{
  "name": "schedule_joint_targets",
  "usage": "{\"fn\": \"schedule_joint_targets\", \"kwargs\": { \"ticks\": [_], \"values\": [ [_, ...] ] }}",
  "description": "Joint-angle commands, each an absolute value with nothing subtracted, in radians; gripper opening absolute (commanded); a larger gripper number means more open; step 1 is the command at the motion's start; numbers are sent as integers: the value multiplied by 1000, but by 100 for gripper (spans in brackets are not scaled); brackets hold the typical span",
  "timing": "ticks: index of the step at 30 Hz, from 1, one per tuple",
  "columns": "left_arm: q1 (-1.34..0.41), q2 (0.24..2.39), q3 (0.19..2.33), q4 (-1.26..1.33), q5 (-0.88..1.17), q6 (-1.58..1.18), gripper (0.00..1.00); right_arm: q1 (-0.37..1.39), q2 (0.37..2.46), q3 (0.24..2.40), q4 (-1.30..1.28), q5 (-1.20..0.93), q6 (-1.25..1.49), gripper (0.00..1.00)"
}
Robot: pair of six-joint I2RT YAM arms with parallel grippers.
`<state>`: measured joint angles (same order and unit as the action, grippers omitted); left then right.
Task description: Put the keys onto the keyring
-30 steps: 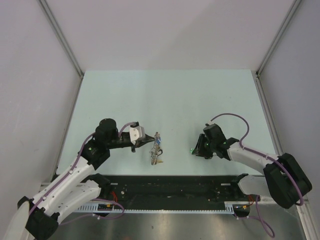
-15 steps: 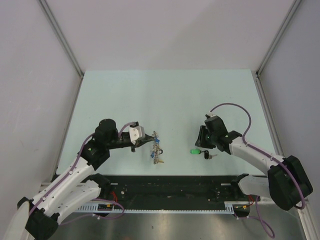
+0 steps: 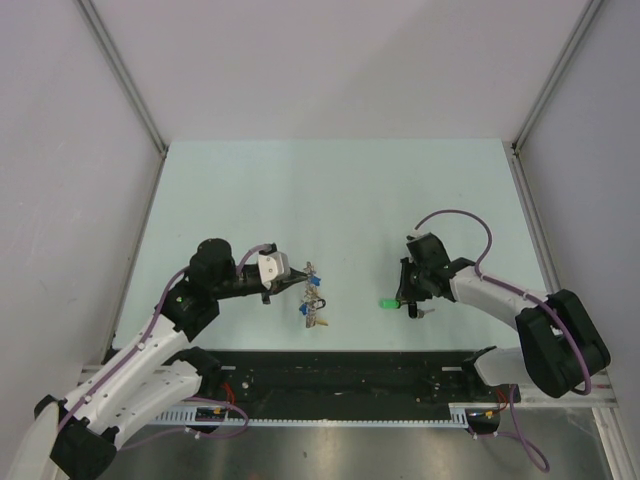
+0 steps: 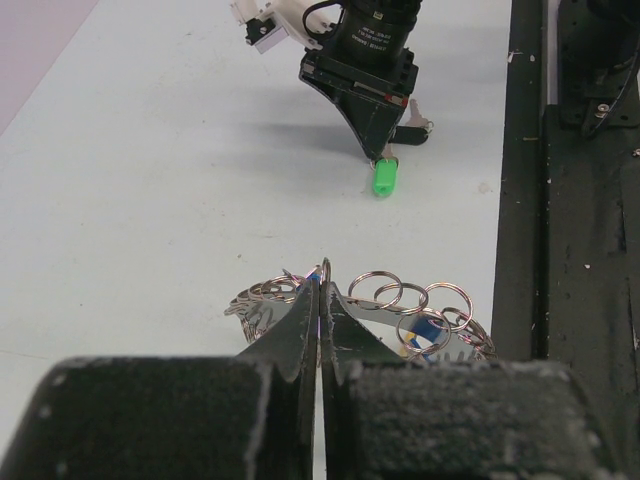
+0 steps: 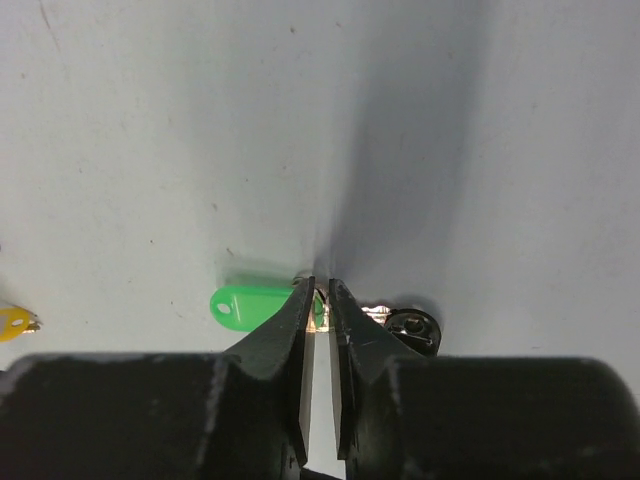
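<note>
My left gripper is shut on the rim of the keyring and holds it on edge near the table's front middle. In the left wrist view the pinched ring shows its wire loops beside the fingertips. Blue and yellow key heads show behind the ring. My right gripper is down on the table. In the right wrist view it is closed on the metal end of the green key. The black key lies touching the right finger. A yellow key lies at the left edge.
A black rail runs along the table's near edge, just in front of both grippers. Grey walls with metal posts stand at the left, right and back. The green key and the right gripper also show in the left wrist view.
The right gripper rose and drew back from the green and black keys, then came down again and closed on the green key. The left gripper with the keyring has hardly moved.
</note>
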<state>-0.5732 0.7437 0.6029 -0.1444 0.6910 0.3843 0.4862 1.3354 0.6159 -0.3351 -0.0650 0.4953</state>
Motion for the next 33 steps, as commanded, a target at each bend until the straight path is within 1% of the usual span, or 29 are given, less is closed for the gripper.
{"fn": "schedule_joint_targets", "kwargs": {
  "ticks": [1, 11, 19, 20, 21, 24, 25, 30, 33],
  "values": [
    [-569, 726, 611, -92, 696, 399, 0, 480, 1341, 640, -301, -97, 471, 12],
    [-569, 729, 612, -94, 695, 397, 0, 479, 1353, 640, -293, -156, 466, 10],
    [-571, 729, 612, -95, 693, 397, 0, 479, 1365, 640, -279, -190, 466, 13],
    [-569, 730, 612, -95, 693, 397, 0, 479, 1365, 640, -278, -190, 466, 12],
    [-569, 729, 612, -95, 693, 397, 1, 479, 1365, 640, -275, -193, 465, 8],
    [-569, 729, 611, -97, 690, 397, 0, 477, 1351, 641, -270, -196, 463, 0],
    [-569, 729, 614, -97, 690, 396, 0, 476, 1342, 643, -273, -196, 463, 0],
    [-569, 729, 614, -97, 687, 396, 0, 463, 1276, 690, -363, -118, 436, 0],
    [-569, 727, 615, -98, 683, 396, 0, 459, 1227, 745, -441, 0, 410, 0]
  ]
}}
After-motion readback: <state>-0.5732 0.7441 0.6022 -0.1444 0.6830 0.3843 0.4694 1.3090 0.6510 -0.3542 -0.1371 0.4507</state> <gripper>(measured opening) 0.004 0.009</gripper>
